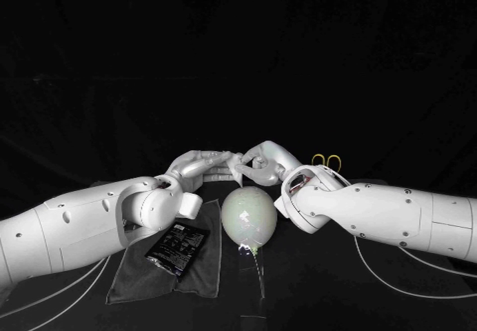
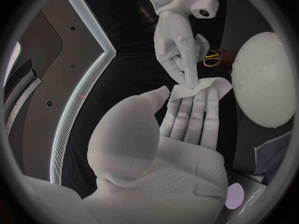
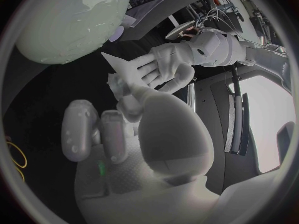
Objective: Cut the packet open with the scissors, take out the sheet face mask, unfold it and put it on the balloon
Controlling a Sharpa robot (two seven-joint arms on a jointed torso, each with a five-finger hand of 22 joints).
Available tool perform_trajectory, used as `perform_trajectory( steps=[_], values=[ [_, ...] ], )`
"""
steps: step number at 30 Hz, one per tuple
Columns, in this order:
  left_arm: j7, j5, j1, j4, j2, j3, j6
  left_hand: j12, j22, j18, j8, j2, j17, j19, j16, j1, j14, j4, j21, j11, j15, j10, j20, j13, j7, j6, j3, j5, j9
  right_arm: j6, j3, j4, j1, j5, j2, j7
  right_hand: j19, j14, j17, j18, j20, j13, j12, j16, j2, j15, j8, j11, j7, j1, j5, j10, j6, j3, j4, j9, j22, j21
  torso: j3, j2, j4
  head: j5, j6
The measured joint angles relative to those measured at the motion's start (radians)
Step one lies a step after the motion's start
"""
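Item: sheet face mask (image 1: 236, 169), folded, white, being held in the air over the far end of the balloon (image 1: 249, 215), between the two hands and well clear of the desk (image 1: 328, 289). Step in hand, by judgement: unfolding. To do it well, each hand is needing a firm hold on a separate layer or edge of the mask, then drawing apart slowly and evenly so that the wet sheet is opening rather than tearing or slipping free, and keeping it above the balloon for laying on. Right hand (image 1: 267, 160): reaching down from above and pinching the mask between thumb and fingertips, the other fingers curling loosely. Left hand (image 1: 202, 165): lying with its fingers stretched nearly flat under the mask and touching it, the thumb sitting just beside the mask's edge; whether the thumb is clamping the sheet cannot be told. Balloon: pale, lying lengthwise at the middle of the desk, its knot pointing toward the near edge. Packet (image 1: 177, 249): dark, lying on a grey cloth (image 1: 204, 276) toward the desk's left side, just beside the balloon. Scissors (image 1: 327, 161): yellow-handled, lying toward the far right of the desk, beyond the right arm, apart from both hands.
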State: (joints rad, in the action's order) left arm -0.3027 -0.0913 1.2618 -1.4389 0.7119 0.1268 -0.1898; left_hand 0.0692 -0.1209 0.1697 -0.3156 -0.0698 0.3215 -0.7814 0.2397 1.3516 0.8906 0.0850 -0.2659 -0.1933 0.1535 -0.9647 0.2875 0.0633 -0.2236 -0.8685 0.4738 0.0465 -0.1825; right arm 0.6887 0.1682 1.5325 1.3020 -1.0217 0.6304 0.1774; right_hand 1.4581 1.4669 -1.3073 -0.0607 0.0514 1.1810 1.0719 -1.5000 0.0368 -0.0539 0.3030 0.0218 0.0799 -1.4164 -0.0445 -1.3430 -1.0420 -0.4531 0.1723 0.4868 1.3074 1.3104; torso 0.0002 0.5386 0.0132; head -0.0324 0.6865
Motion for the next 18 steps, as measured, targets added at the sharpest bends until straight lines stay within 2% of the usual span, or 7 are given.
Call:
perform_trajectory(
  steps=[5, 11, 14, 18],
  values=[
    [0.000, 0.008, 0.000, 0.000, 0.000, 0.000, -0.004, 0.000, 0.004, 0.000, 0.004, -0.001, -0.001, -0.002, -0.004, 0.009, 0.005, -0.009, 0.004, 0.000, 0.002, 0.000, -0.001, 0.000, 0.003, -0.003, 0.003, 0.000, 0.001, 0.001, 0.000, 0.005, 0.000, 0.011, 0.005, -0.010, 0.000, 0.000, 0.000, 0.000, 0.000, 0.003, 0.004, 0.000, 0.000, 0.000, 0.001, -0.002, 0.000, 0.000, -0.002, -0.002, 0.000, 0.000, 0.000, 0.000, 0.000, 0.004, 0.0000, 0.000, 0.0000, 0.001, 0.000],
    [0.004, 0.039, 0.000, 0.001, 0.000, 0.000, -0.023, 0.000, 0.009, 0.000, 0.009, -0.014, -0.002, -0.039, -0.004, 0.040, 0.037, -0.031, 0.004, 0.001, -0.004, -0.002, -0.006, 0.000, -0.001, -0.017, 0.007, 0.000, 0.002, 0.002, -0.001, 0.012, 0.000, 0.022, 0.008, -0.023, 0.001, 0.000, 0.000, 0.000, -0.001, 0.002, 0.004, 0.000, 0.000, 0.000, 0.003, -0.002, 0.000, 0.000, -0.002, -0.002, 0.000, -0.005, 0.001, 0.000, 0.001, 0.004, 0.0000, 0.000, -0.0005, 0.001, 0.001],
    [0.009, 0.068, -0.001, 0.001, 0.000, 0.001, -0.037, 0.012, 0.009, 0.000, 0.009, -0.017, 0.002, -0.062, 0.011, 0.052, 0.064, -0.039, 0.004, 0.013, -0.014, -0.035, -0.015, 0.002, -0.002, -0.034, 0.010, 0.000, 0.002, 0.002, -0.001, 0.015, 0.001, 0.028, 0.010, -0.028, 0.001, 0.000, -0.001, 0.001, -0.001, 0.001, 0.004, 0.000, 0.000, 0.000, 0.003, -0.004, 0.000, 0.000, -0.002, -0.003, 0.000, -0.006, 0.003, 0.000, 0.001, 0.008, 0.0001, 0.000, -0.0005, 0.001, 0.001],
    [0.018, 0.115, -0.001, 0.001, 0.001, 0.001, -0.053, 0.012, 0.011, -0.001, 0.009, -0.023, 0.004, -0.066, 0.011, 0.058, 0.068, -0.043, 0.004, 0.016, -0.018, -0.045, -0.019, 0.003, 0.002, -0.037, 0.009, 0.000, 0.001, 0.004, -0.001, 0.017, 0.001, 0.035, 0.013, -0.034, 0.000, 0.000, -0.001, 0.001, -0.001, 0.000, 0.004, 0.000, 0.000, 0.000, 0.003, -0.005, 0.000, 0.000, -0.002, -0.005, 0.000, -0.009, 0.003, 0.000, 0.001, 0.008, 0.0001, 0.000, -0.0005, 0.001, 0.002]
  ],
)
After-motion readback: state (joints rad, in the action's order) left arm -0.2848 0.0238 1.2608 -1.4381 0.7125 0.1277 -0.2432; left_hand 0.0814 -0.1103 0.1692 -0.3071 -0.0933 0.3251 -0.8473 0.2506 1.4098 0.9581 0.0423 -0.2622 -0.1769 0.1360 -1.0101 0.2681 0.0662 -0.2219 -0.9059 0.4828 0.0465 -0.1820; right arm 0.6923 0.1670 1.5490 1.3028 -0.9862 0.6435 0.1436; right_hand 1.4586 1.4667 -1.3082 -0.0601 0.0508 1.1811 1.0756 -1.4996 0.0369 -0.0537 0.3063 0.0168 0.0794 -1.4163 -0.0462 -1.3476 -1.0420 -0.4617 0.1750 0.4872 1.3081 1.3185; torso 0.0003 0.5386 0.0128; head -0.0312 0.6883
